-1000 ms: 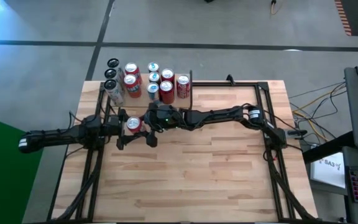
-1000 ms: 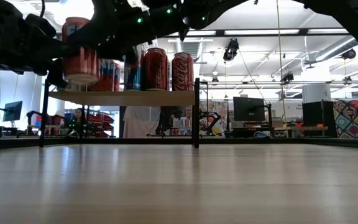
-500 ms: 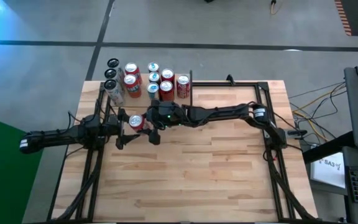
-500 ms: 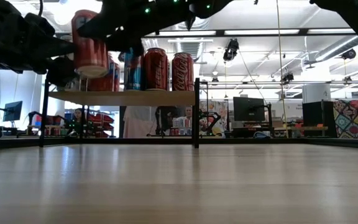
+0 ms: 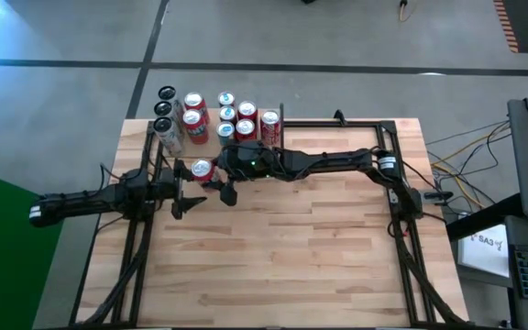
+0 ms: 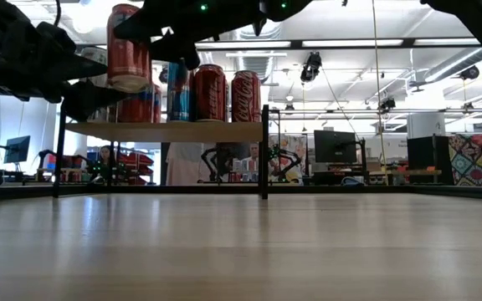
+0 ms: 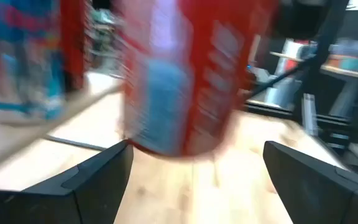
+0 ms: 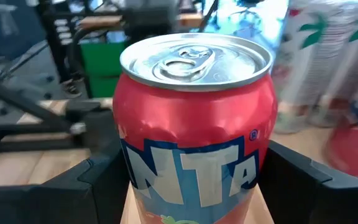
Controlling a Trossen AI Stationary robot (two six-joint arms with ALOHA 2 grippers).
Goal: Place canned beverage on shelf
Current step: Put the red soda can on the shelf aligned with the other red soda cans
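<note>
The red can (image 8: 194, 124) in the right gripper (image 5: 211, 177) reads "NTA" in white letters on a blue band, likely Fanta. Its silver top faces up. On the shelf (image 6: 166, 130), one red can (image 6: 245, 96) carries Coca-Cola script; the other labels there are too small to read.

The right gripper clamps this can by its sides, jaws spread about the can's width, holding it in the air just in front of the shelf's left part, above board level. The left gripper (image 5: 183, 191) waits with jaws wide apart, gripping nothing, beside the can over the table (image 5: 291, 257).
</note>
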